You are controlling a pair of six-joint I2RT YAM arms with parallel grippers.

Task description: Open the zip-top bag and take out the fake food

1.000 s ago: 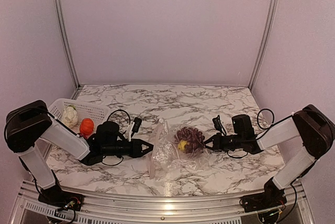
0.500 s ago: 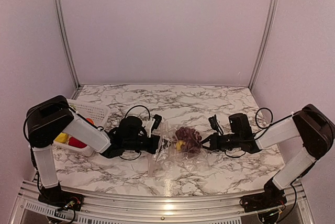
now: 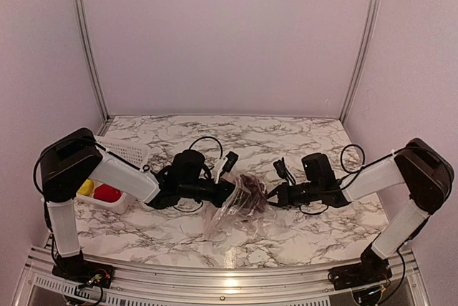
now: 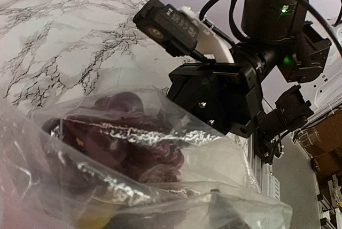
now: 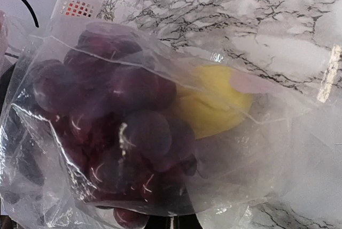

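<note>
The clear zip-top bag [image 3: 230, 214] lies crumpled in the middle of the table between both arms. Through the plastic I see fake food: a dark purple grape bunch [image 3: 252, 184] [image 5: 123, 127] [image 4: 125, 146] and a yellow piece [image 5: 216, 106]. My left gripper [image 3: 230, 190] is pushed into the bag's left end, just short of the grapes. Its fingers are hidden behind folds of plastic in the left wrist view. My right gripper [image 3: 270, 196] [image 5: 193, 224] is shut on the bag's right end, with the grapes right in front of it.
A white mesh basket [image 3: 126, 150] [image 5: 75, 5] stands at the left edge, partly behind my left arm. A yellow toy [image 3: 85, 187] and a red toy [image 3: 108, 193] lie in it. Metal rails run along the table's near edge.
My left arm has swung right from beside the basket and pushed its gripper into the bag's left end. The bag has bunched up and my right gripper has shifted slightly left.
</note>
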